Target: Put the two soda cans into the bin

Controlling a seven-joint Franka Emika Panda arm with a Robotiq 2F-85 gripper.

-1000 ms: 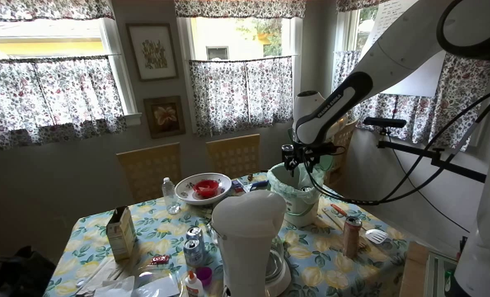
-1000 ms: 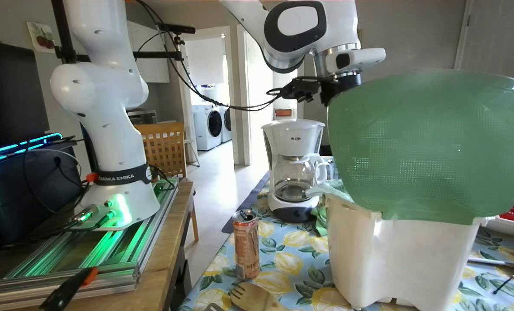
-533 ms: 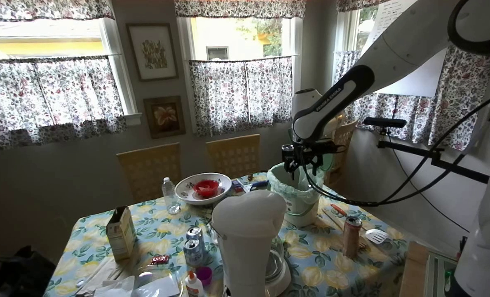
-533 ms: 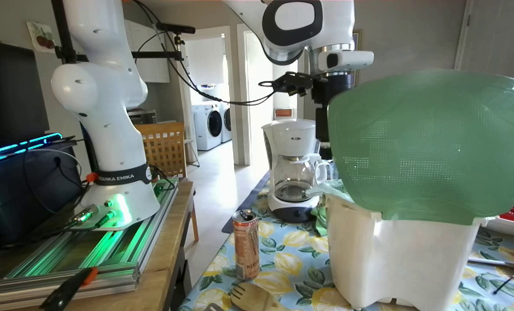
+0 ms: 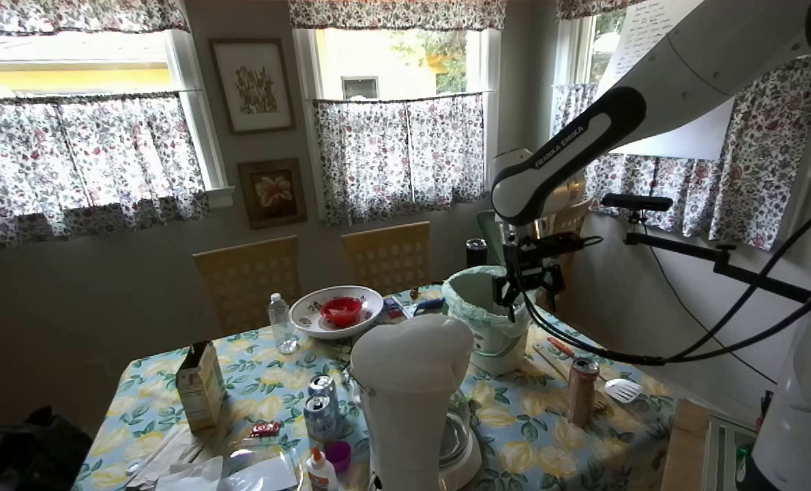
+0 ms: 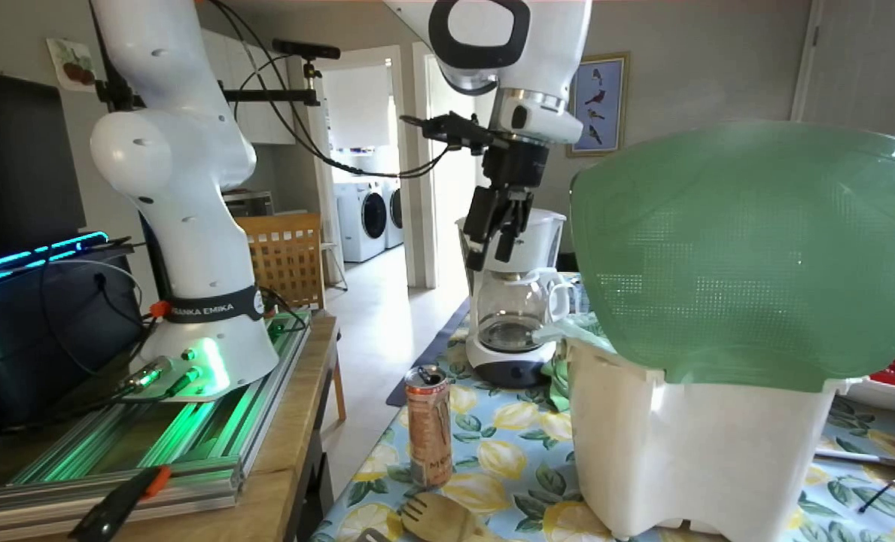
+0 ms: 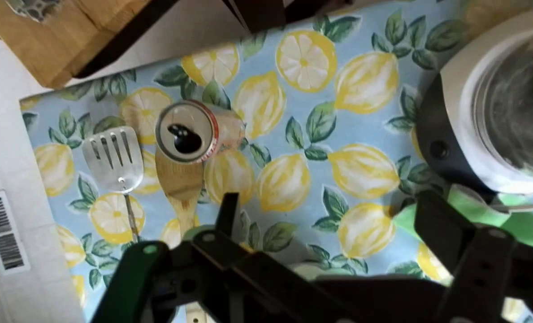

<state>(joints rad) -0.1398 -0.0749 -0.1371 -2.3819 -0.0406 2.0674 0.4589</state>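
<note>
While hovering with a wide-spread, empty Robotiq gripper [image 7: 329, 211], seems bound next for the opened orange-brown soda can [image 6: 428, 427], upright and left of the bin [image 6: 707, 452] in an exterior view. Liable to topple and spill it by coming down off-centre onto its rim, or to snag the nearer wooden fork [image 6: 447, 519] by dropping too low. Left of the coffee maker [image 5: 412, 389], 2 silver-blue soda cans [image 5: 320, 412].

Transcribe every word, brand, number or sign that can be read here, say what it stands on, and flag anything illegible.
"FRANKA EMIKA": on the robot arm, in an exterior view.
"ANKA EMIKA", start unclear: on the base band.
"MO", then unclear: on the orange-brown can.
Mostly hidden: lettering on the coffee maker.
Too small or blurred: sheet by the window, barcode label, silver cans, red wrapper, glue bottle.
No numbers are legible.
</note>
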